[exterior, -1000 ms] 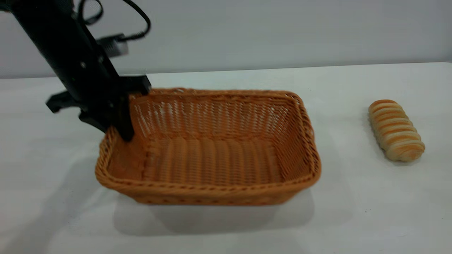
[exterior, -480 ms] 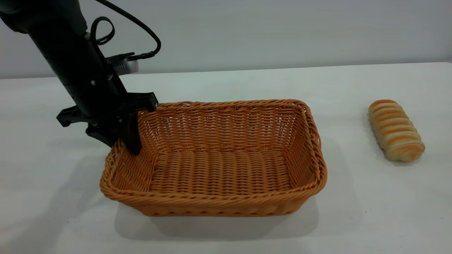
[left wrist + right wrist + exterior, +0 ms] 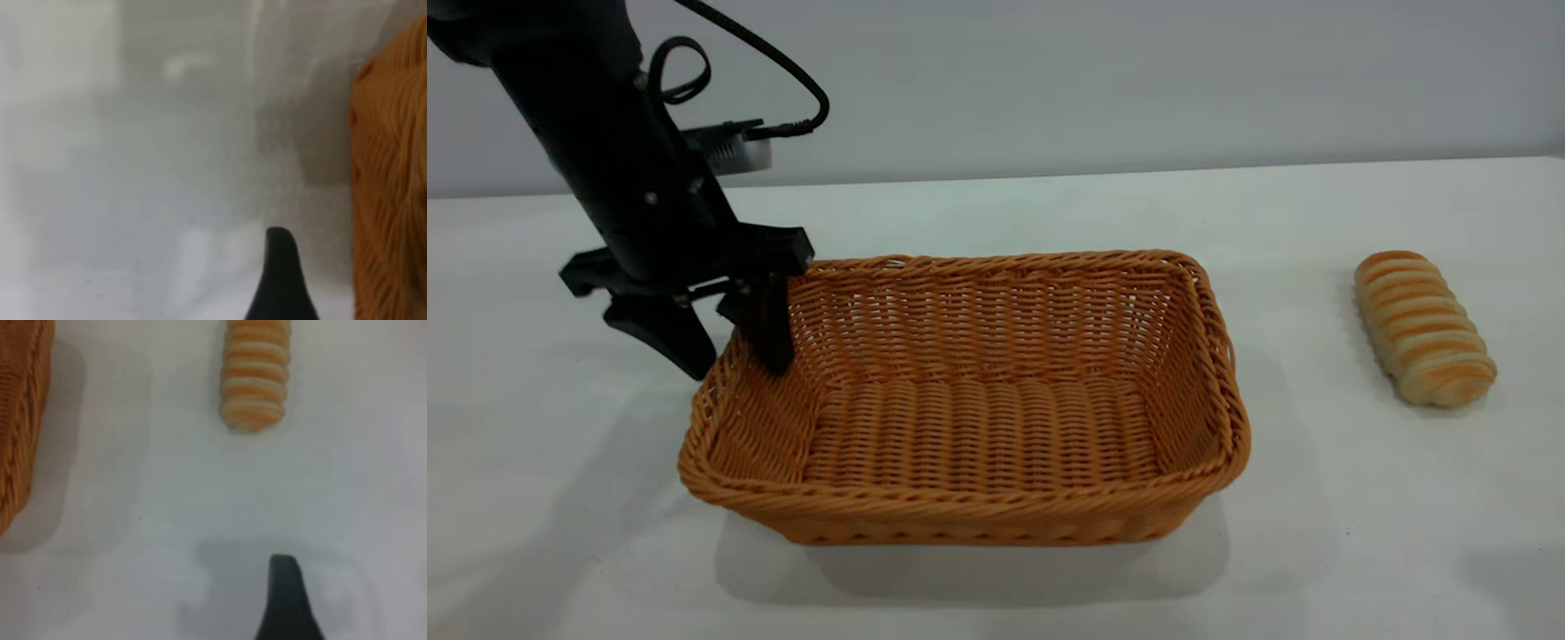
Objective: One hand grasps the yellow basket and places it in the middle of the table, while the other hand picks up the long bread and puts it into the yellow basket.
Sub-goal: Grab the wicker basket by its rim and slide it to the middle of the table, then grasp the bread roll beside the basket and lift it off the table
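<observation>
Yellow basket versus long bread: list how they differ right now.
The yellow basket is far larger than the long bread. The basket is open orange-tan weave; the bread is solid, cream with brown stripes. The open left end effector straddles the basket's rim; nothing touches the bread. Both rest on the table.

The yellow basket sits on the table; right of the basket, well apart, lies the long bread. My left gripper straddles the basket's left rim.
</observation>
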